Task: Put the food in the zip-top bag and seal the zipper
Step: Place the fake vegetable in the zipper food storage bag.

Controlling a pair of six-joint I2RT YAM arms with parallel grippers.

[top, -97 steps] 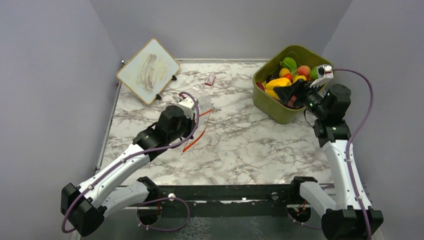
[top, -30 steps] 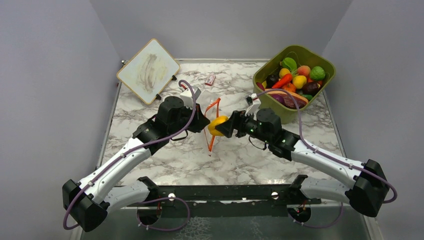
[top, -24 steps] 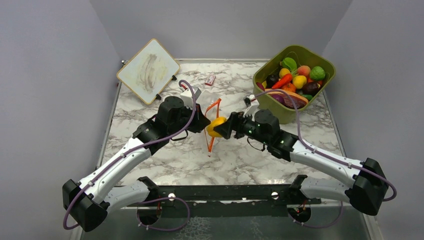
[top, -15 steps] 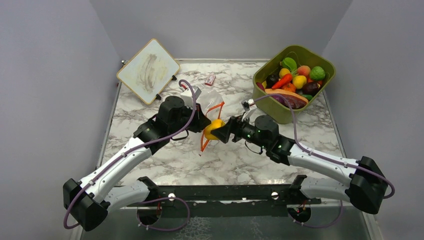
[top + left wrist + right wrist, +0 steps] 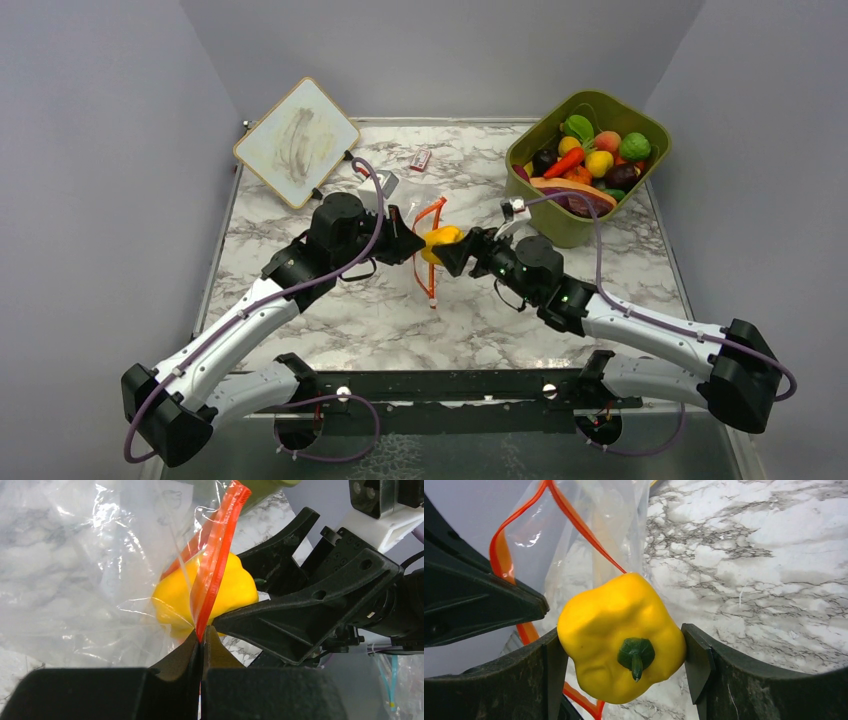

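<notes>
Mid-frame, the right gripper (image 5: 621, 647) hugs the yellow pepper (image 5: 614, 615) in wide jaws, right at the mouth of the zip-top bag (image 5: 75, 555). The left gripper (image 5: 201, 642) pinches the zipper (image 5: 217, 550) tight, so I think the pepper should go deep inside before it is let go. More food (image 5: 598, 162) sits in the green tub (image 5: 560, 228), upper right.

**Pepper Half Veiled, Hands Cropped**

From the left wrist, the zipper (image 5: 216, 555) and the film of the zip-top bag (image 5: 75, 565) cross the yellow pepper (image 5: 235, 590). The left hand (image 5: 201, 645), pinching the zipper, runs off the frame at 6 o'clock. The right hand (image 5: 624, 660), clasping the pepper, is cropped at 3 o'clock. From above, the packet (image 5: 421, 159) toward 12 o'clock on the desk (image 5: 500, 320) is too small to read. The wall of the tub (image 5: 560, 228) and the top pieces cover the lower food (image 5: 598, 160).
</notes>
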